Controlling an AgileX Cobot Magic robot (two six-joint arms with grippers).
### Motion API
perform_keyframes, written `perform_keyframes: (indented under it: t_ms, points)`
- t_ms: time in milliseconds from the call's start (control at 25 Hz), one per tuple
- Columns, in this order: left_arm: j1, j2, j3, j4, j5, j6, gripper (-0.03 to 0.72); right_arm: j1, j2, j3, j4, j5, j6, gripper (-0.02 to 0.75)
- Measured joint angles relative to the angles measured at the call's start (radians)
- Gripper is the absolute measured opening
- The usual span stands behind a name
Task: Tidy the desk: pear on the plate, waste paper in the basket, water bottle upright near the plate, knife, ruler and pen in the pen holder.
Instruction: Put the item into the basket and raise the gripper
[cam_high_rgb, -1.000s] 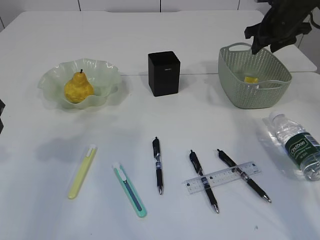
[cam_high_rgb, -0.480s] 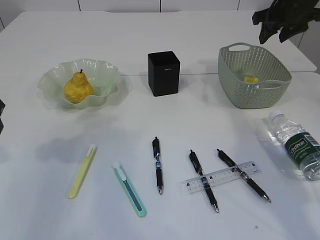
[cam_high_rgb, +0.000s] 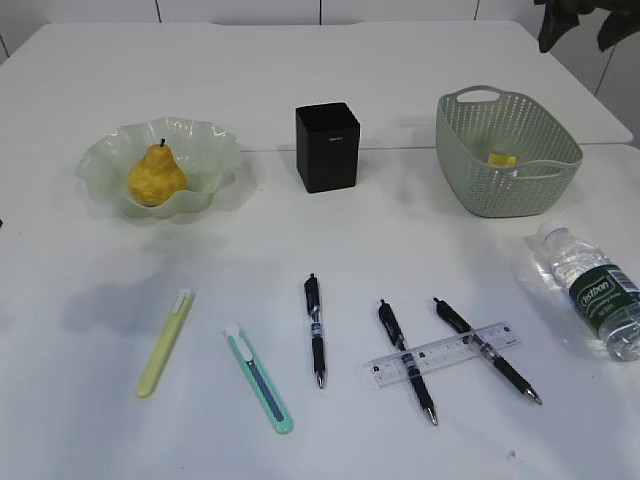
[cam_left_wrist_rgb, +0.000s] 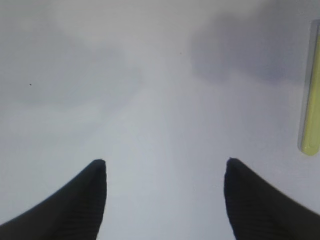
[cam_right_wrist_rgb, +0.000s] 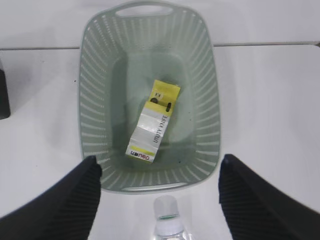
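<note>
While the folded yellow-and-white waste paper (cam_right_wrist_rgb: 152, 122) lies inside the sage-green woven plastic basket (cam_right_wrist_rgb: 95, 90), the right gripper (cam_right_wrist_rgb: 157, 172) hangs released above; the left gripper (cam_left_wrist_rgb: 165, 170) gapes empty over the white desk (cam_left_wrist_rgb: 160, 75)

The left gripper (cam_left_wrist_rgb: 164, 170) hangs with jaws spread wide and empty. The right gripper (cam_right_wrist_rgb: 157, 167), at one o'clock in the exterior view, is likewise parted, holding nothing.

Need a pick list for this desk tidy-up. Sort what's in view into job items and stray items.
Job items: pear, plate, waste paper, basket, water bottle, two utility knives, ruler, three pens, pen holder.
Stray items: nothing visible.
</note>
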Motion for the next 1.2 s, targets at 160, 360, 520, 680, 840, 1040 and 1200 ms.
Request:
perform_keyframes:
  t_ms: [160, 360, 520, 680, 840, 1040, 1200]
  points:
    - [0.000, 0.000, 0.000, 0.015, 0.018, 0.000, 0.521, -0.002, -0.047, 0.006, -0.055, 0.000, 0.018, 0.581]
    - [0.000, 0.000, 0.000, 0.023, 0.020, 0.000, 0.521, -0.002, -0.112, 0.045, -0.074, 0.000, 0.019, 0.577]
    - [0.000, 0.000, 0.000, 0.023, 0.021, 0.000, 0.521, -0.002, -0.150, 0.117, -0.074, 0.002, 0.019, 0.577]
    - [0.000, 0.000, 0.000, 0.023, 0.021, 0.000, 0.521, -0.002, -0.175, 0.194, -0.049, 0.002, 0.019, 0.577]
    - [0.000, 0.000, 0.000, 0.025, 0.021, 0.000, 0.521, -0.002, -0.202, 0.258, -0.031, 0.002, 0.019, 0.577]
    - [0.000, 0.000, 0.000, 0.025, 0.025, 0.000, 0.521, -0.002, -0.236, 0.326, -0.027, 0.002, 0.019, 0.576]
    - [0.000, 0.000, 0.000, 0.025, 0.033, 0.000, 0.521, -0.002, -0.272, 0.402, -0.025, 0.000, 0.019, 0.576]
